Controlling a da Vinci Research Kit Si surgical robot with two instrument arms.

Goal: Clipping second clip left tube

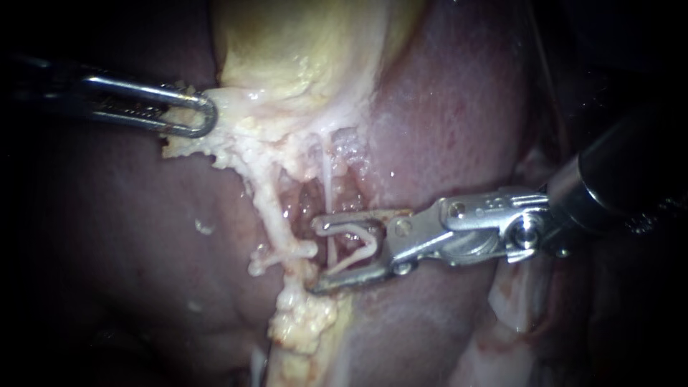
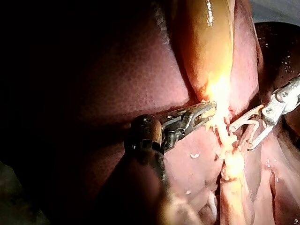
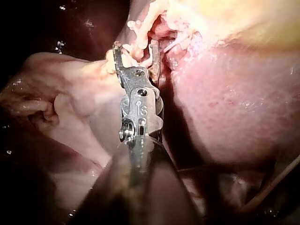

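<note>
Two instruments are working: our left instrument (image 1: 203, 116) is clamping its end effector on the gallbladder's (image 1: 287, 50) pale lower edge, while our right instrument (image 1: 315, 256) is holding its end effector wide apart around an open clip (image 1: 364, 245). The left tube (image 1: 276, 215) is lying just ahead of that end effector's tips, not yet between them.

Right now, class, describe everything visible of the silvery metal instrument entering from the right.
The silvery metal right instrument has a dark round shaft, a shiny screwed wrist joint and a pincer of two slim jaws. They stand wide apart, carrying a pale V-shaped clip between them, astride a thin whitish tube. It lies nearly level over the reddish-brown liver.
</note>
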